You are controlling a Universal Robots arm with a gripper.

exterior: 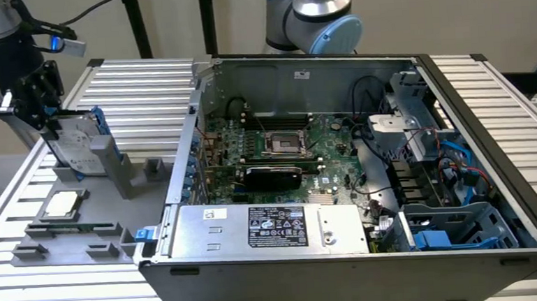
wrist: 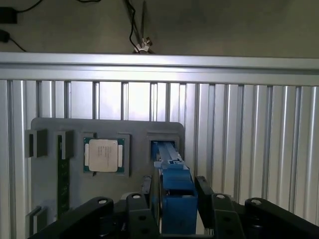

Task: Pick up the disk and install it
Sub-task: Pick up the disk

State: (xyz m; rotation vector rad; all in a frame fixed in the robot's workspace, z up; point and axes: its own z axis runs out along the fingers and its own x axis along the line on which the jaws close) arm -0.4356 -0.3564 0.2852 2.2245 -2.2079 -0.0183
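Note:
The disk (exterior: 77, 145) stands on edge in a slot of the grey fixture (exterior: 103, 195) at the exterior view's left. It is silver-grey with blue carrier rails. My gripper (exterior: 60, 129) hangs directly over it, open, with one jaw on each side of the disk's upper edge. In the wrist view the blue rail of the disk (wrist: 174, 172) runs between the black fingers (wrist: 204, 191), which sit close beside it, and its lower end still rests in the fixture's slot (wrist: 164, 137).
The fixture also holds a square silver chip (exterior: 62, 203) (wrist: 103, 154) and a green memory stick (wrist: 63, 169). The open computer case (exterior: 491, 123) fills the exterior view's right, with a silver power supply (exterior: 273, 227) and a blue drive cage (exterior: 460, 226) at its near corner.

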